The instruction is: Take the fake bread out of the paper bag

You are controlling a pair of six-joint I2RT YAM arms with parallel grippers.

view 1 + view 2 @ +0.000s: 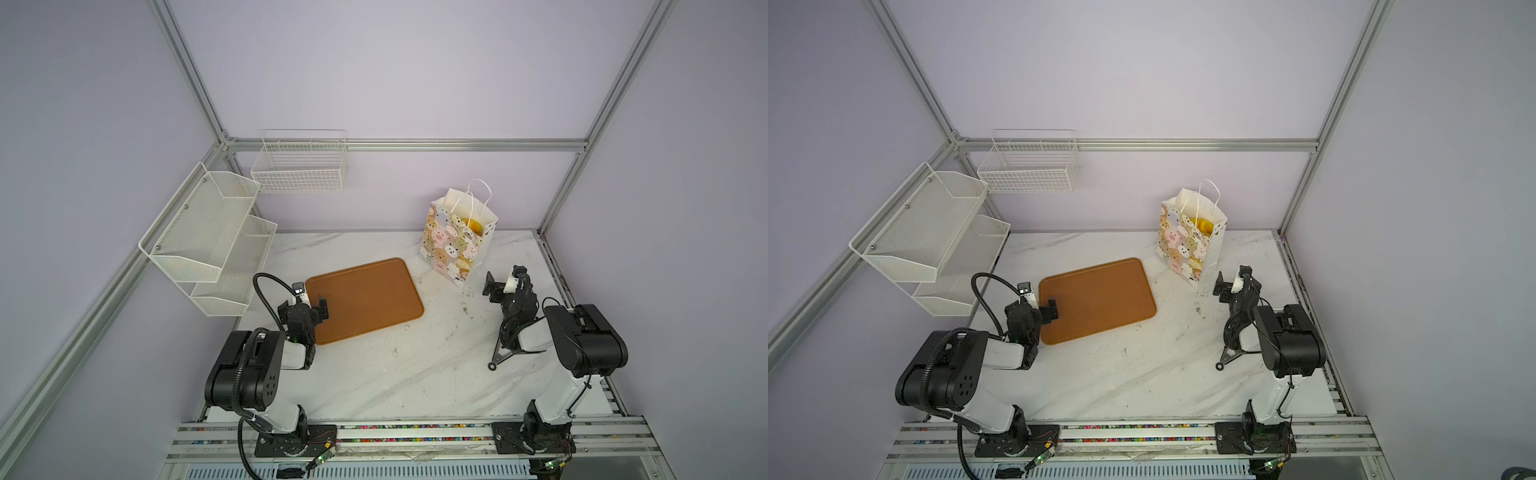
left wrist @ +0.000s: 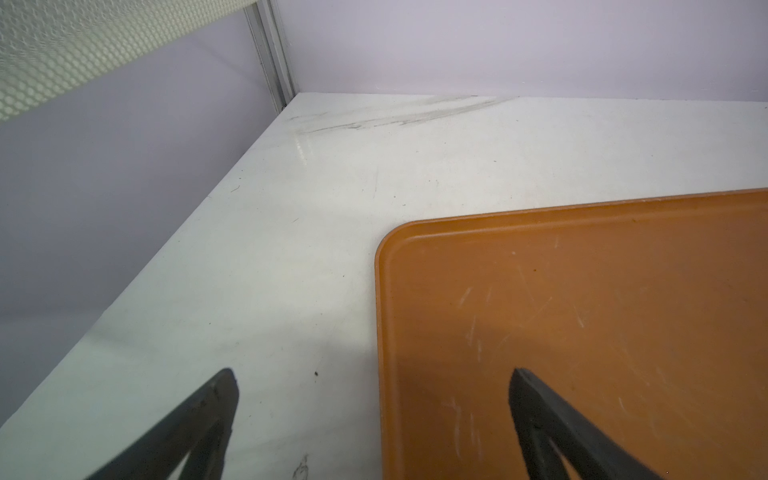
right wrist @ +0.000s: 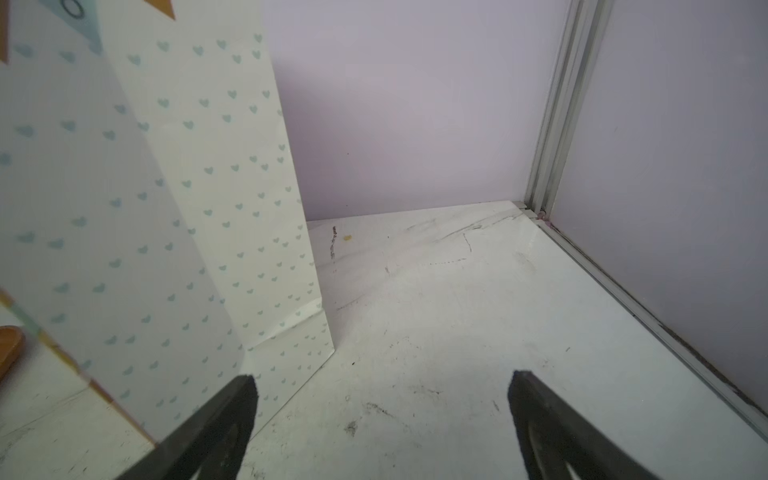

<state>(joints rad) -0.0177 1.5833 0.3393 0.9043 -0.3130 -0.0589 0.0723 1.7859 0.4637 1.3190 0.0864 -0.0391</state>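
Observation:
The paper bag, printed with pastel animal faces, stands upright at the back right of the table, its cord handles up. Golden-yellow fake bread shows through the bag's open top; most of it is hidden inside. My right gripper is open and empty, low over the table just in front and to the right of the bag's heart-printed side. My left gripper is open and empty over the left edge of the brown tray.
A white mesh two-tier shelf hangs on the left wall and a wire basket on the back wall. A small black tool lies by the right arm. Aluminium frame posts border the marble table.

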